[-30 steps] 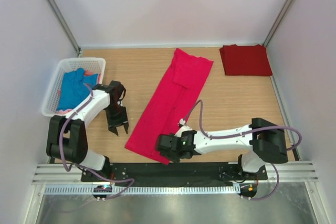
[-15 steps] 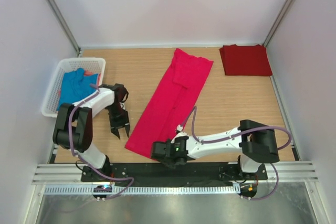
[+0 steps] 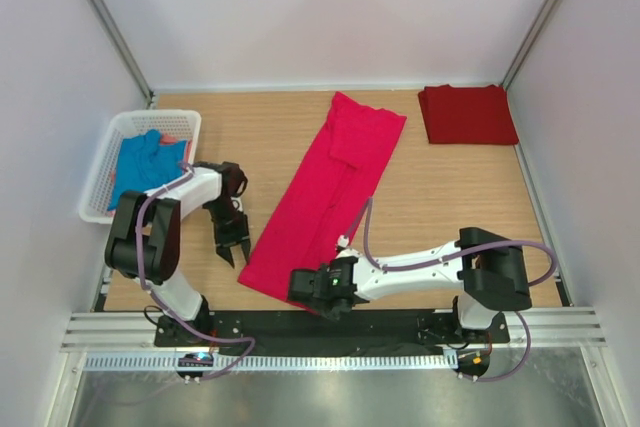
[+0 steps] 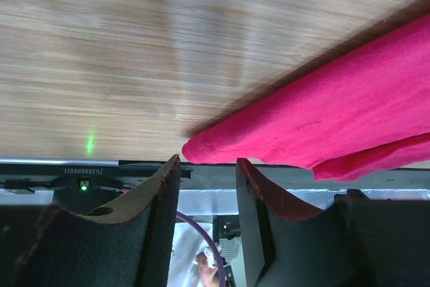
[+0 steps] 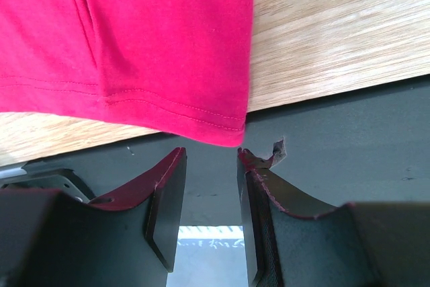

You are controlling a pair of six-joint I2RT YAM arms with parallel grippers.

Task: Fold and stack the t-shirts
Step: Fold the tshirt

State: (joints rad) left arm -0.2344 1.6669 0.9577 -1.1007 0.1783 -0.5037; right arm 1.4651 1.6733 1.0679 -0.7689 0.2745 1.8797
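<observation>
Jaws stood parted and empty on both arms. From above, the left gripper [image 3: 228, 249] and right gripper [image 3: 304, 292] flanked the near end of the bright red shirt [image 3: 330, 182] on the table [image 3: 240, 137]. Left wrist: a shirt corner lay just ahead of the gap. Right wrist: the hem corner lay likewise.

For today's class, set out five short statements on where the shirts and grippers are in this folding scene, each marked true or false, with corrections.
1. The bright pinkish-red t-shirt lies as a long strip on the table. True.
2. The dark red t-shirt is in the basket. False: it lies folded on the table's far right corner.
3. A blue t-shirt sits in the basket. True.
4. The right gripper is clamped on the bright shirt's hem. False: its jaws stand apart, the corner just ahead of them.
5. The left gripper is open near that shirt's edge. True.
</observation>
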